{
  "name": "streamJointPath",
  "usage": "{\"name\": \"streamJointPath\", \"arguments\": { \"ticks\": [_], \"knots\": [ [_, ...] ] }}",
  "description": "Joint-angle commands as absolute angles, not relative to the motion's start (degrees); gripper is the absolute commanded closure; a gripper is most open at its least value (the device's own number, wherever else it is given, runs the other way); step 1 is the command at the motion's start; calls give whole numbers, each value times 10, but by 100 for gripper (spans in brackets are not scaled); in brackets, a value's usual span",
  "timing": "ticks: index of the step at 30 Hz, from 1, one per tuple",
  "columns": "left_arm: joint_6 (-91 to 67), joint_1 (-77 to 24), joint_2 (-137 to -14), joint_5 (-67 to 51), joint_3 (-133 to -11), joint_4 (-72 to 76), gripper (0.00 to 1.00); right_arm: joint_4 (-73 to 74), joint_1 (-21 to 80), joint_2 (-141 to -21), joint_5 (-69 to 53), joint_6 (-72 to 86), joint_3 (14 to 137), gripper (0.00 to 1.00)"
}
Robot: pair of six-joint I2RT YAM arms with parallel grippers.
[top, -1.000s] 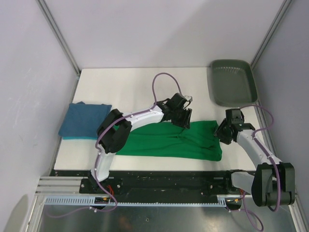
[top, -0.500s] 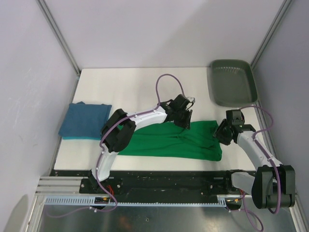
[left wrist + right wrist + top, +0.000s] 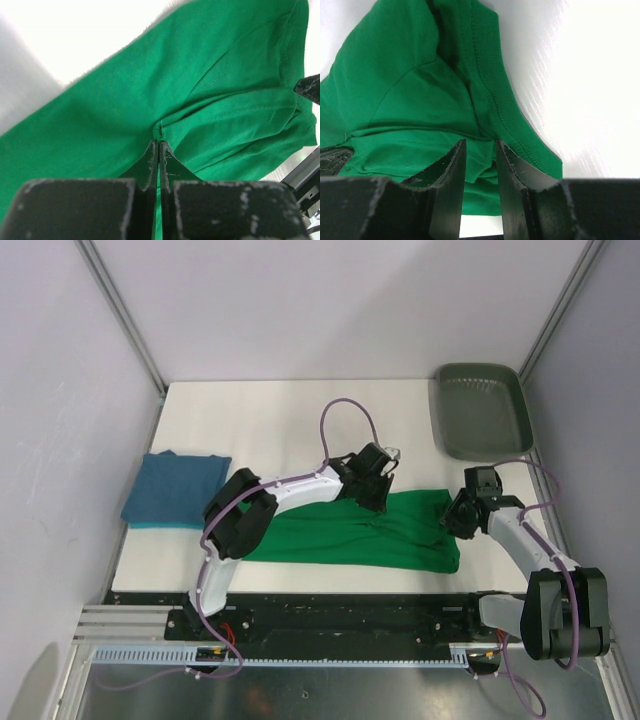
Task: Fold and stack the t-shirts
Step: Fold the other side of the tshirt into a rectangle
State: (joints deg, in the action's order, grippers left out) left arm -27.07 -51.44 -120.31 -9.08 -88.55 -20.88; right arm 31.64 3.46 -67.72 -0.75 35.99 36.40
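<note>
The emerald green t-shirt (image 3: 350, 535) lies in a long folded band across the near part of the table. My left gripper (image 3: 372, 495) is on its upper face, in from the far edge, near the middle. In the left wrist view that gripper (image 3: 158, 142) is shut on a small pinch of the green cloth (image 3: 200, 75). My right gripper (image 3: 458, 520) is at the shirt's right end, by the ribbed collar (image 3: 495, 85). Its jaws (image 3: 480, 142) stand apart with a fold of green cloth (image 3: 410, 100) between them. The teal blue t-shirt (image 3: 175, 490) lies folded at the left edge.
A dark grey-green tray (image 3: 482, 415) sits at the back right corner of the white table (image 3: 270, 420). Grey walls close the space on both sides and behind. The arms' bases and a metal rail run along the near edge.
My left gripper has closed on a crease in the green shirt and dropped slightly onto it. My right gripper's jaws have narrowed around the cloth at the shirt's right end.
</note>
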Motion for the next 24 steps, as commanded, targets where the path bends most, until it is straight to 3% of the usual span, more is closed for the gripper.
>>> {"name": "streamJointPath", "arguments": {
  "ticks": [1, 15, 24],
  "knots": [
    [-278, -519, -1150, -80, -864, -186, 100, 300, 47, -682, -1, 361, 359, 66],
    [-282, -522, -1141, -88, -840, -173, 100, 287, 70, -696, 21, 373, 346, 67],
    [-279, -522, -1127, -89, -822, -170, 100, 302, 80, -656, 22, 384, 347, 93]
  ]
}}
